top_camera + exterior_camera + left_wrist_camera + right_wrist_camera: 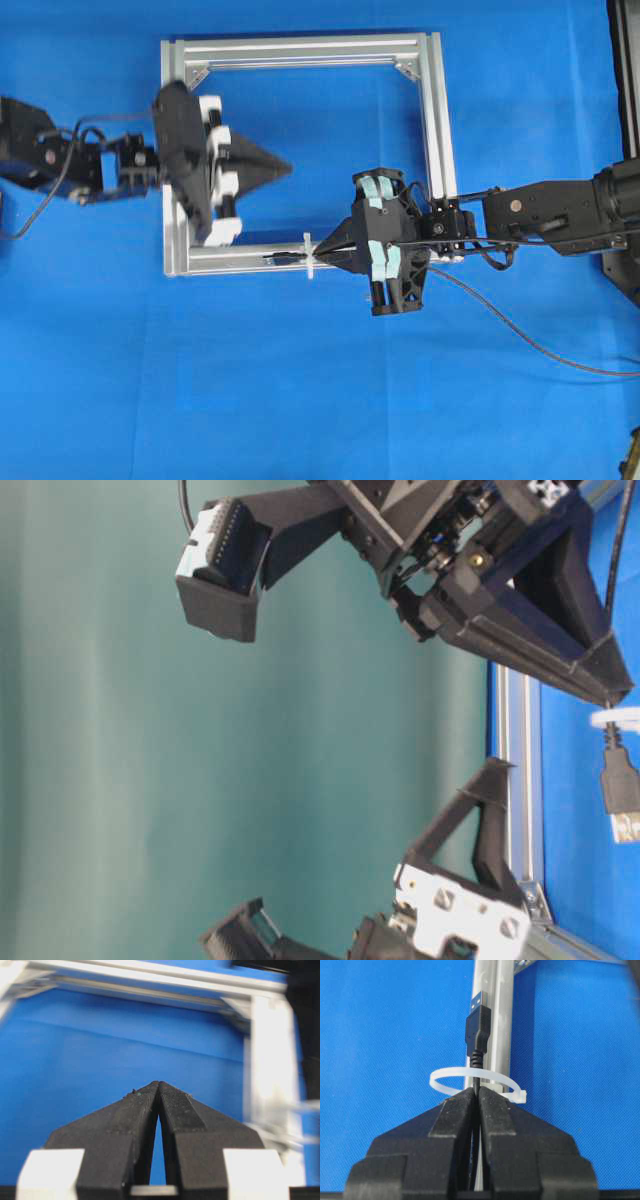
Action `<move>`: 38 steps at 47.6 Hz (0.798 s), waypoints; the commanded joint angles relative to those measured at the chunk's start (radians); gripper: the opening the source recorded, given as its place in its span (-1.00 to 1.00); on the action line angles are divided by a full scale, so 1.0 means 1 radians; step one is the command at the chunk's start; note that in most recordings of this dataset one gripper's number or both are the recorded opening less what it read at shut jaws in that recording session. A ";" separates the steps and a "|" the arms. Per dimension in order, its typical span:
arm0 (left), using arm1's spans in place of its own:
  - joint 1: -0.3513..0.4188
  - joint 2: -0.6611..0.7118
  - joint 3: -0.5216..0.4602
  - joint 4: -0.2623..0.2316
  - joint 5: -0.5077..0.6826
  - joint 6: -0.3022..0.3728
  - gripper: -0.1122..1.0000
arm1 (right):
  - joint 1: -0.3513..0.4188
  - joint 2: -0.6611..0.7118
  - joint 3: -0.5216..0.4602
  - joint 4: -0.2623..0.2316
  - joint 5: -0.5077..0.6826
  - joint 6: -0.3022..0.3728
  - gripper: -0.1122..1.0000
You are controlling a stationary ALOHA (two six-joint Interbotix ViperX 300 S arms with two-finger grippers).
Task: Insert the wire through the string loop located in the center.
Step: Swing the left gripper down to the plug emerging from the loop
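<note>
The right gripper (476, 1094) pinched the wire (477, 1035) just behind the string loop (475, 1082), its USB plug already poking through the thin white ring on the frame's near bar (240, 258). The left gripper (158, 1085) hovered closed, empty.

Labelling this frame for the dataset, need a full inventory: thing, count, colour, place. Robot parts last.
wire: 1, black with a metal USB plug, plug end already past the loop, lying along the bottom bar, cable trailing off to the right
string loop: 1, white, ringing the wire at the middle of the bottom bar
frame: 1, silver aluminium square, centre of table
table cover: 1, blue, under everything
left pincer: 1, black, shut, empty, inside the frame's left side
right pincer: 1, black, shut on the wire just behind the loop
</note>
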 commanded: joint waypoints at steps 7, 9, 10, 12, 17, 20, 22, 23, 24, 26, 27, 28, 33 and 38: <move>-0.109 -0.046 0.005 0.003 -0.005 0.000 -0.80 | -0.002 -0.012 -0.017 0.000 -0.011 -0.002 -0.84; -0.127 -0.048 0.005 0.003 -0.005 0.000 -0.80 | -0.002 -0.012 -0.017 0.000 -0.011 -0.002 -0.84; -0.137 -0.049 0.005 0.003 -0.005 0.000 -0.80 | -0.002 -0.012 -0.017 0.000 -0.011 0.000 -0.84; -0.150 -0.049 0.003 0.003 -0.005 0.000 -0.80 | -0.002 -0.012 -0.017 0.000 -0.011 0.000 -0.84; -0.184 -0.049 0.000 0.003 -0.005 0.000 -0.80 | -0.002 -0.012 -0.017 0.000 -0.011 -0.002 -0.84; -0.193 -0.049 -0.002 0.003 -0.005 0.000 -0.80 | -0.002 -0.012 -0.017 -0.002 -0.011 -0.002 -0.84; -0.196 -0.049 -0.002 0.003 -0.005 0.002 -0.80 | -0.002 -0.012 -0.017 0.000 -0.011 -0.002 -0.84; -0.196 -0.049 0.000 0.003 -0.005 0.002 -0.80 | -0.002 -0.012 -0.017 0.000 -0.011 0.000 -0.84; -0.196 -0.049 -0.002 0.003 -0.005 0.000 -0.80 | -0.002 -0.012 -0.017 0.000 -0.011 -0.002 -0.84; -0.196 -0.049 -0.002 0.003 -0.005 0.002 -0.80 | -0.002 -0.012 -0.017 0.000 -0.011 -0.002 -0.84; -0.198 -0.049 -0.002 0.003 -0.005 0.002 -0.80 | 0.000 -0.012 -0.017 0.000 -0.011 -0.002 -0.84; -0.198 -0.048 -0.002 0.003 -0.005 0.002 -0.80 | -0.002 -0.011 -0.017 0.000 -0.011 -0.002 -0.84; -0.196 -0.048 -0.003 0.003 -0.005 0.003 -0.80 | 0.000 -0.012 -0.017 0.000 -0.011 -0.002 -0.84; -0.198 -0.049 0.002 0.003 -0.005 0.003 -0.79 | -0.002 -0.012 -0.017 0.000 -0.011 -0.002 -0.84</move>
